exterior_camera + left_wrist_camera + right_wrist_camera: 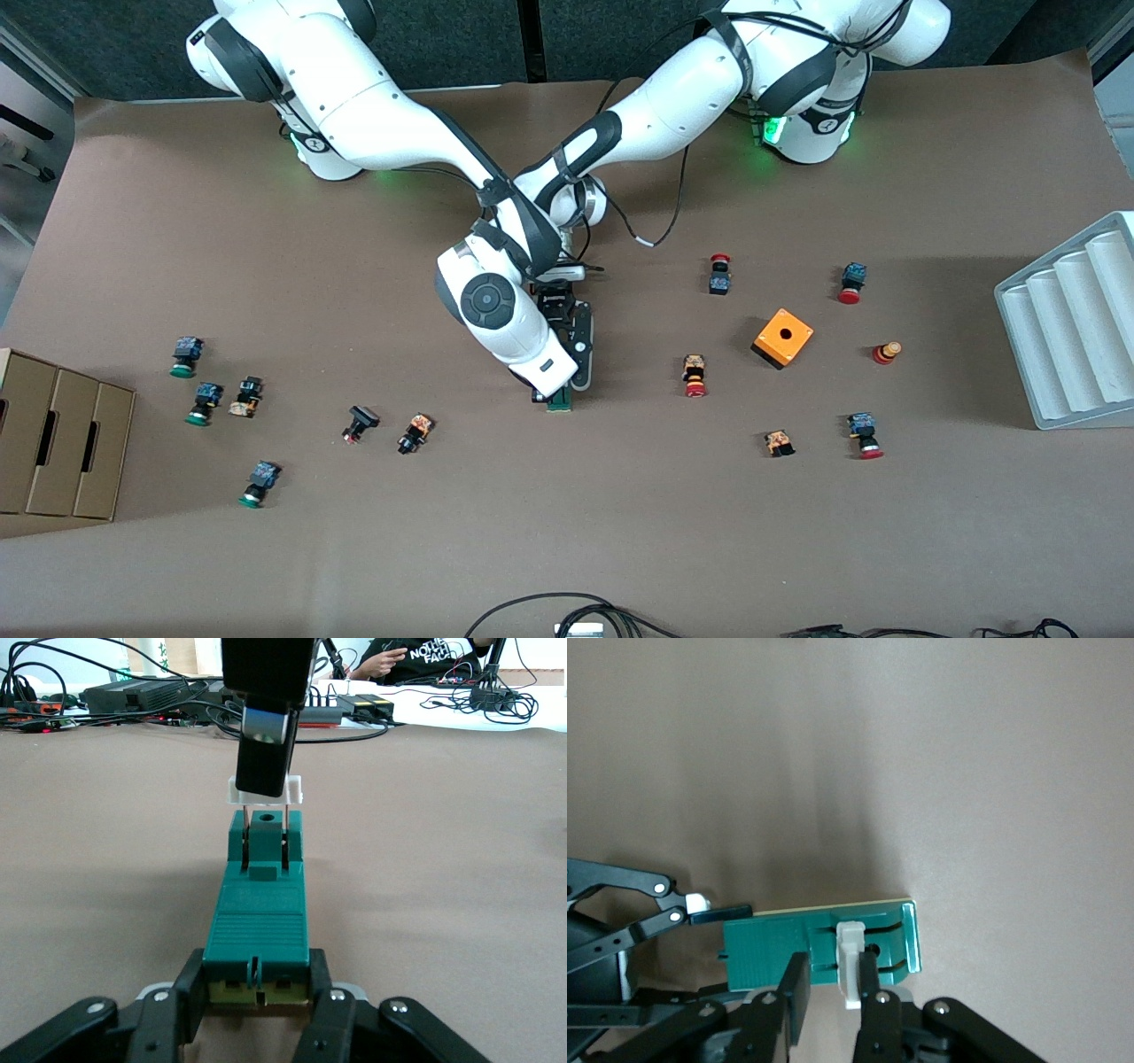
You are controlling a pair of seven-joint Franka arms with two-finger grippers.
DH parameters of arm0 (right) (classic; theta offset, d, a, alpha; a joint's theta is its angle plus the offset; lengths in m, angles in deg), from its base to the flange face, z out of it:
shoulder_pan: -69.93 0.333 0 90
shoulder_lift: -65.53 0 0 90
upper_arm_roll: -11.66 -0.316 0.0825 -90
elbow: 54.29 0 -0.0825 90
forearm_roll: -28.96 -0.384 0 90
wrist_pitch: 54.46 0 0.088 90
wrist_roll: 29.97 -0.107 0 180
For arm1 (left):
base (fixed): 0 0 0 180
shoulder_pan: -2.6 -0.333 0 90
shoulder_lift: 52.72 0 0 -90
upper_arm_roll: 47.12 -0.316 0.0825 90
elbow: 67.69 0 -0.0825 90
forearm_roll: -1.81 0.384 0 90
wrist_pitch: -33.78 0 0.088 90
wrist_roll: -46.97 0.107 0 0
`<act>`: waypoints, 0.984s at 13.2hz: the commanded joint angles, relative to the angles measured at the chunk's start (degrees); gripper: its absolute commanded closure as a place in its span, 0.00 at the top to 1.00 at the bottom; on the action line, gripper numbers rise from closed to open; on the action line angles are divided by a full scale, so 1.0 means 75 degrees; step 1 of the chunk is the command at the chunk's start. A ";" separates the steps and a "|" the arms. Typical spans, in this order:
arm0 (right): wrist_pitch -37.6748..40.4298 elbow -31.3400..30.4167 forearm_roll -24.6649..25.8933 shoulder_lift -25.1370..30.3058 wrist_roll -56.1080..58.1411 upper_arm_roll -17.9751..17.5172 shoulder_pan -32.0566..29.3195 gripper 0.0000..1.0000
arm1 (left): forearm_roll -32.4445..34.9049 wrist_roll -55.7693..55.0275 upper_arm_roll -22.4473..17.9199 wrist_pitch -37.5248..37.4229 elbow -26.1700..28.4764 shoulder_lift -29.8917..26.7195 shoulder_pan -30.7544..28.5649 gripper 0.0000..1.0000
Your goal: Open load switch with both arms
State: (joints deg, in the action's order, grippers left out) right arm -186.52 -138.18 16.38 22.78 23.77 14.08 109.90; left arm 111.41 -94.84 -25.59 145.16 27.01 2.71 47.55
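The load switch (259, 921) is a narrow dark-green block lying flat on the table mid-way between the arms (560, 405). My left gripper (257, 997) is shut on the block's end nearest its wrist, one finger on each side. My right gripper (833, 988) comes down from above and is part open around the white end piece (850, 961). In the left wrist view that white end piece (232, 793) stands lifted a little above the green body on two thin pins. In the front view the left gripper (578, 368) and right gripper (542, 394) meet over the switch, and the right wrist hides most of it.
Small push-buttons lie scattered toward both ends of the table. An orange cube (782, 338) with a hole sits toward the left arm's end, with a white ribbed tray (1072, 328) at that edge. A cardboard box (62, 434) stands at the right arm's end. Cables lie along the near edge.
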 commanded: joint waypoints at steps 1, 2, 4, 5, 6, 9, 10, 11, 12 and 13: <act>0.0076 -0.0405 0.0084 0.0262 -0.0169 -0.0030 0.0039 0.29 | 0.0152 -0.0042 -0.0199 0.0021 -0.0123 0.0039 0.0054 0.08; 0.0076 -0.0416 0.0084 0.0263 -0.0181 -0.0030 0.0050 0.29 | 0.0152 -0.0042 -0.0199 0.0021 -0.0123 0.0039 0.0054 0.08; 0.0076 -0.0486 0.0084 0.0263 -0.0181 -0.0030 0.0062 0.29 | 0.0152 -0.0042 -0.0199 0.0021 -0.0123 0.0039 0.0054 0.08; 0.0065 -0.0522 0.0084 0.0263 -0.0216 -0.0030 0.0085 0.29 | 0.0152 -0.0031 -0.0199 0.0021 -0.0123 0.0039 0.0054 0.08; 0.0065 -0.0522 0.0084 0.0263 -0.0228 -0.0030 0.0085 0.29 | 0.0152 -0.0042 -0.0199 0.0021 -0.0123 0.0039 0.0054 0.08; 0.0065 -0.0557 0.0084 0.0309 -0.0240 -0.0030 0.0097 0.29 | 0.0152 -0.0042 -0.0199 0.0021 -0.0123 0.0039 0.0054 0.08; 0.0065 -0.0592 0.0084 0.0321 -0.0240 -0.0030 0.0097 0.29 | 0.0152 -0.0042 -0.0199 0.0021 -0.0123 0.0039 0.0054 0.08; 0.0065 -0.0604 0.0084 0.0321 -0.0240 -0.0030 0.0097 0.29 | 0.0152 -0.0042 -0.0199 0.0021 -0.0123 0.0039 0.0054 0.08; 0.0065 -0.0616 0.0084 0.0321 -0.0240 -0.0030 0.0097 0.29 | 0.0152 -0.0031 -0.0199 0.0021 -0.0111 0.0039 0.0054 0.08; 0.0065 -0.0685 0.0084 0.0356 -0.0240 -0.0030 0.0085 0.29 | 0.0152 -0.0030 -0.0199 0.0021 -0.0111 0.0039 0.0054 0.08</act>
State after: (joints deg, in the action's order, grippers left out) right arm -186.50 -140.26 16.38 24.05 23.09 13.69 110.11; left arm 111.41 -94.84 -25.59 145.16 27.01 2.71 47.55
